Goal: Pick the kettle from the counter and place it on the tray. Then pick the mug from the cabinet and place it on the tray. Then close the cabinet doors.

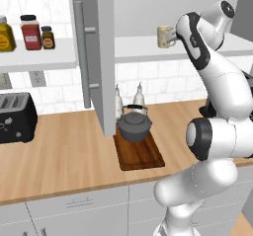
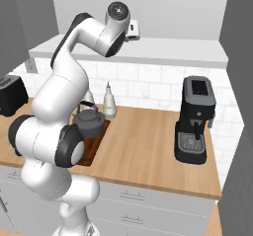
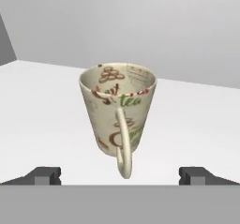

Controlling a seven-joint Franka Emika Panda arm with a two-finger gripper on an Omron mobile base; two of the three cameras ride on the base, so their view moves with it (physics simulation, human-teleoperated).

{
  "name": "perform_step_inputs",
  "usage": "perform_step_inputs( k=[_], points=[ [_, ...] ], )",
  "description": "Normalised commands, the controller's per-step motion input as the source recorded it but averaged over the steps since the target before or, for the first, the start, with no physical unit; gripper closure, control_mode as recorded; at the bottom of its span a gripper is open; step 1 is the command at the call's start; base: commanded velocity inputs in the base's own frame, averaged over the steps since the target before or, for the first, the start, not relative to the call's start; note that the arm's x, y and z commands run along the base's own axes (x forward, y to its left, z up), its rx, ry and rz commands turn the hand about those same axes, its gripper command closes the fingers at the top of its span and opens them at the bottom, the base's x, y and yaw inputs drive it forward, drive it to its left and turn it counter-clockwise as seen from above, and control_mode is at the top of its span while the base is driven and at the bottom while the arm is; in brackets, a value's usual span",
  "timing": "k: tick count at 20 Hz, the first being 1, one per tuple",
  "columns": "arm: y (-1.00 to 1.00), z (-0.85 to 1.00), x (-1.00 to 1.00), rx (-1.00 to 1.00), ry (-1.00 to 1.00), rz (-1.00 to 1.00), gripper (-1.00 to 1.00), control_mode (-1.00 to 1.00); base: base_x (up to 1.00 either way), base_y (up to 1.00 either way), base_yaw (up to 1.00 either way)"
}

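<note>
The small cream-beige ceramic mug (image 3: 118, 115) with printed tea lettering stands upright on the white inner shelf (image 3: 42, 120) of the grey wall cabinet, straight ahead of the end effector (image 3: 121, 175) and centred between its two dark fingertips (image 3: 46, 175), with its curved side handle turned toward the hand. The end effector is spread wide, its tips well apart on either side of the mug's base, and it has hold of nothing; the handle hangs in the open gap between them, so this reads as the approach for a grasp on the mug, lined up so the fingers can close across the body or the handle. Far below the end effector, the squat round dark grey cast-iron-look kettle (image 1: 134, 125) already sits on the flat rectangular dark brown wooden tray (image 1: 141, 156), toward the tray's far end, which leaves bare board on the near side where the mug could go. The tray lies on the long light-brown wooden countertop (image 1: 64, 156), with two white bottles (image 1: 139, 96) just behind the kettle. A tall flat grey cabinet door (image 1: 101, 57) with a silver bar handle stands swung open beside the end effector's reach, so closing the doors is not yet done.
</note>
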Motion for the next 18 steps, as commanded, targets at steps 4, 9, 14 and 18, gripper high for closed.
perform_step_inputs(
  k=[4,9,14,18],
  points=[
    [0.00,0.00,0.09,0.00,0.00,0.00,-1.00,-1.00,0.00,0.00,0.00],
    [0.00,0.00,0.09,0.00,0.00,0.00,-1.00,-1.00,0.00,0.00,0.00],
    [0.00,0.00,0.15,0.00,0.00,0.00,-1.00,-1.00,0.00,0.00,0.00],
    [0.00,0.00,0.10,0.00,0.00,0.00,-1.00,-1.00,0.00,0.00,0.00]
  ],
)
